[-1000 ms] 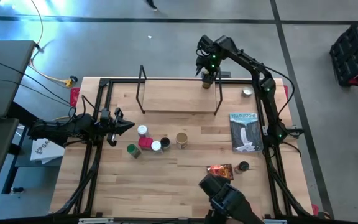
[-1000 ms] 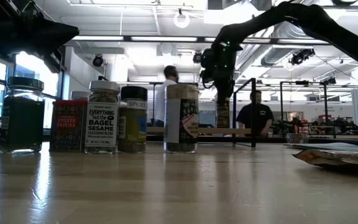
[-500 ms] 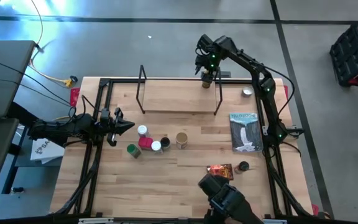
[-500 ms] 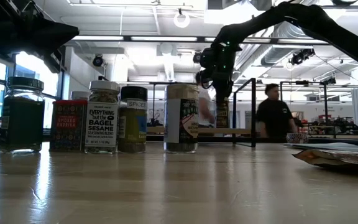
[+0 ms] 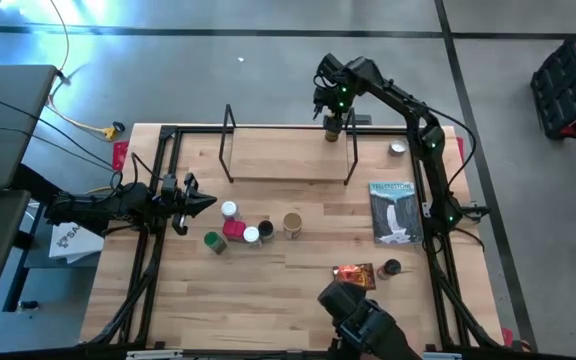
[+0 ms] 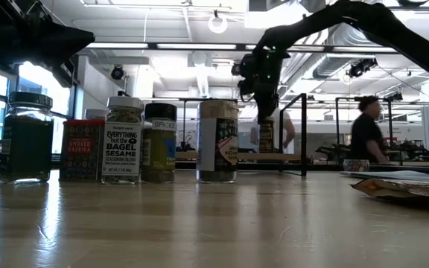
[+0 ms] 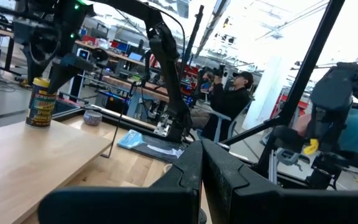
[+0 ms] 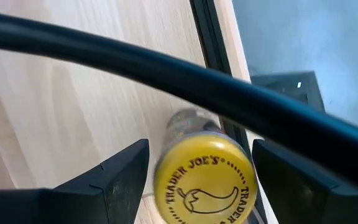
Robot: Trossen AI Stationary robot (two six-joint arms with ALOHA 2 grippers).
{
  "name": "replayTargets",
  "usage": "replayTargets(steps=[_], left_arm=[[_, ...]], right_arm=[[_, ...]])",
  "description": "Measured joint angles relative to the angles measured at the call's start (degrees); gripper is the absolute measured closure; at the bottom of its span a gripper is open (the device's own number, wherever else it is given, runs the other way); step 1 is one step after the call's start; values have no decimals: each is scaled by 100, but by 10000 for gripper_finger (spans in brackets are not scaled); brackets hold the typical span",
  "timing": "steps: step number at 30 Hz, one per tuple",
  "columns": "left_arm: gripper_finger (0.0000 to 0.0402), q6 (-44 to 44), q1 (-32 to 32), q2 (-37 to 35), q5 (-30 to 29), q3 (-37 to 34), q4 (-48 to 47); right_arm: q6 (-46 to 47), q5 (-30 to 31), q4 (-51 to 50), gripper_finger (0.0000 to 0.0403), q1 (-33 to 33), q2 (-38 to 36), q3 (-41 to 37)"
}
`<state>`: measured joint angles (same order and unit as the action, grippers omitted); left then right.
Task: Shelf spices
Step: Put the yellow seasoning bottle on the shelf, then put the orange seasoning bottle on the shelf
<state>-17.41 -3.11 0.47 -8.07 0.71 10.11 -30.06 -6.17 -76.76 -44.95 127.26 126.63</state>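
Note:
A spice jar with a yellow lid [image 8: 205, 180] stands upright on the shelf [image 5: 288, 155], at its far right end by the wire upright [image 5: 350, 150]. My right gripper [image 5: 334, 118] hangs over it, open, one finger on either side of the lid with a narrow gap each way. Several more jars [image 5: 251, 230] stand in a cluster on the table in front of the shelf. An orange-red packet [image 5: 354, 273] and a dark jar [image 5: 391, 268] lie near the table's near edge. My left gripper [image 5: 206, 203] waits shut, left of the cluster.
A grey-blue booklet [image 5: 394, 212] lies on the table's right side and a silver disc [image 5: 398, 149] sits beyond it. The shelf plank left of the yellow-lidded jar is bare. A person [image 6: 365, 134] walks in the room behind the table.
My right gripper has shifted slightly up over the yellow-lidded jar, which has stayed standing on the shelf. A person in the room behind has walked toward the right.

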Motion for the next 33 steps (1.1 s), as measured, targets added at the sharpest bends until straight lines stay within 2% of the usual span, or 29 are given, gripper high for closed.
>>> replayTargets(steps=[11,15,19,24,30,33], left_arm=[[398,0,1,0,-1,0,0],[398,2,0,0,-1,0,0],[398,2,-1,0,-1,0,-4],[398,2,1,0,13,0,-4],[398,2,-1,0,45,0,-5],[398,2,0,0,45,0,-26]], right_arm=[[-24,14,372,123,124,-557,5],[-100,9,217,124,498,-997,6],[-145,14,61,124,1200,-1496,4],[144,12,-154,124,2407,-2139,7],[1282,410,-819,124,3974,-2678,6],[2051,951,-975,124,4750,-2907,-301]])
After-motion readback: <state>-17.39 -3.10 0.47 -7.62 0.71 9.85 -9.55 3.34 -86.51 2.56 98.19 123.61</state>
